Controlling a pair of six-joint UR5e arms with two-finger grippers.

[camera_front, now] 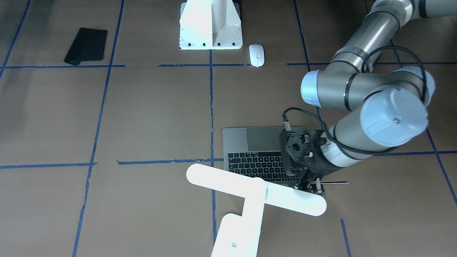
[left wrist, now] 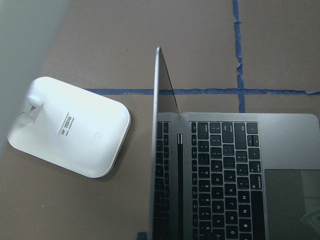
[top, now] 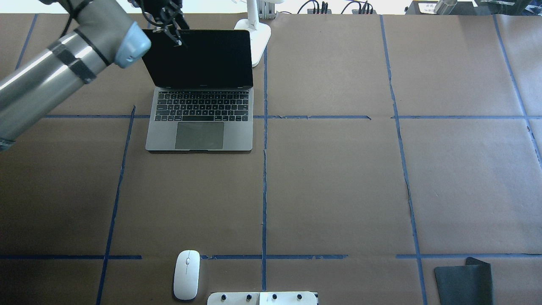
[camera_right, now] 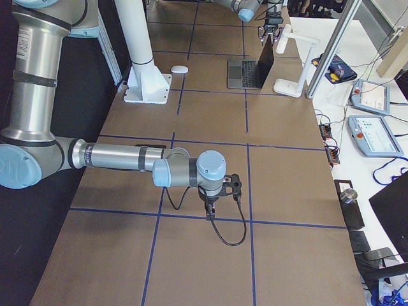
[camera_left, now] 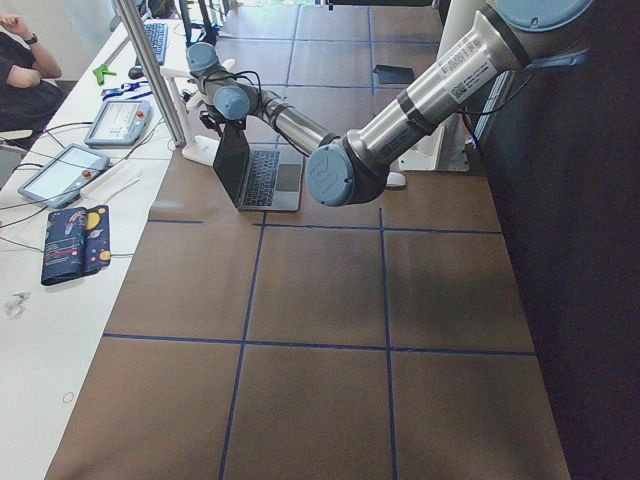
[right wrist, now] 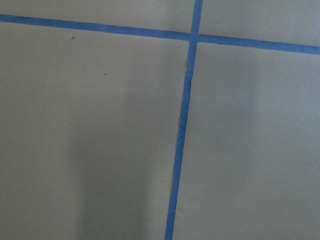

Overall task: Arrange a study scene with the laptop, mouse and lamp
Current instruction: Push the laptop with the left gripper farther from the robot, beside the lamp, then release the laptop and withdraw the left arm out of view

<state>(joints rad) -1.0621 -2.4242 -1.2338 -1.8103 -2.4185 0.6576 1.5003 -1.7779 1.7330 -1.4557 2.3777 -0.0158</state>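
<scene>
The grey laptop (top: 199, 127) stands open at the table's far left, its black screen upright. My left gripper (top: 174, 36) hovers at the top edge of the lid, near its left corner. In the left wrist view the lid edge (left wrist: 159, 125) runs between the fingers, and nothing presses on it, so the gripper reads as open. Just behind the laptop stands the white lamp (camera_front: 257, 194) on its base (left wrist: 70, 125). On the near side, the white mouse (top: 186, 274) lies beside the pedestal. My right gripper (camera_right: 213, 207) points down over bare table; whether it is open or shut I cannot tell.
The white bolted pedestal (camera_front: 210, 25) stands at the robot's base. A black pad (top: 463, 281) lies at the near right corner. Blue tape lines cross the brown table cover (top: 338, 182). A seated person (camera_left: 25, 70) and control tablets (camera_left: 60, 172) are beyond the far edge.
</scene>
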